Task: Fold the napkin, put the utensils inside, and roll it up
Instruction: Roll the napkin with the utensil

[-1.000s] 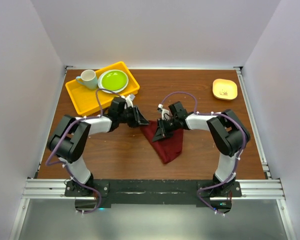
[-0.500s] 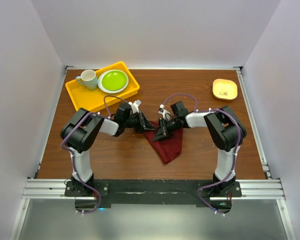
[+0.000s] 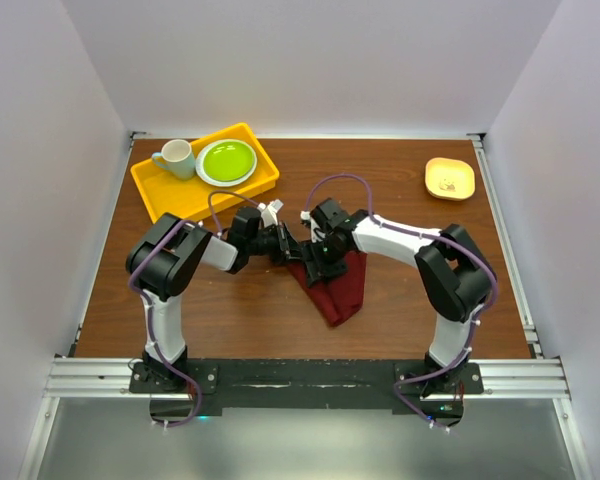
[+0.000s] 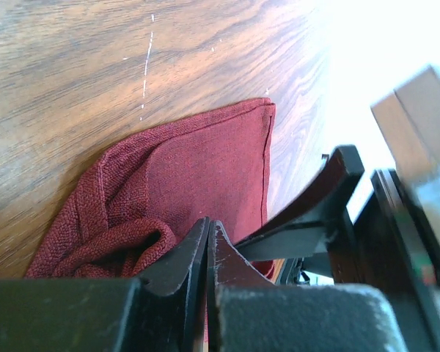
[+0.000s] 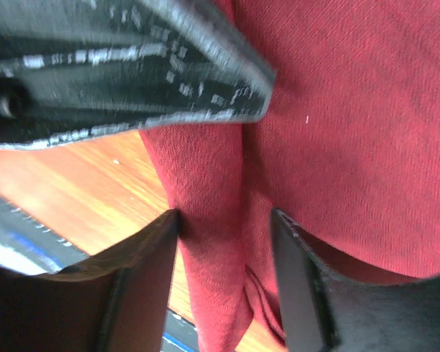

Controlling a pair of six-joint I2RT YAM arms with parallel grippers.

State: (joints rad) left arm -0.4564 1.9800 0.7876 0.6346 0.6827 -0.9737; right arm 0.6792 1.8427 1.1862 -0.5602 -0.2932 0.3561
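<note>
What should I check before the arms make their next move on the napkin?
1. Left end effector closed at the napkin edge: ok.
2. Cloth actually pinched between its fingers: cannot tell.
3. Right end effector open, astride a fold: ok.
4. Napkin lying flat and neatly folded: not ok, bunched beside the left fingers.
5. Fork in view for placing: not ok, none visible.

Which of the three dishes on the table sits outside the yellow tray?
The pale yellow square dish at the far right; the cup and the green plate both sit inside the tray.
</note>
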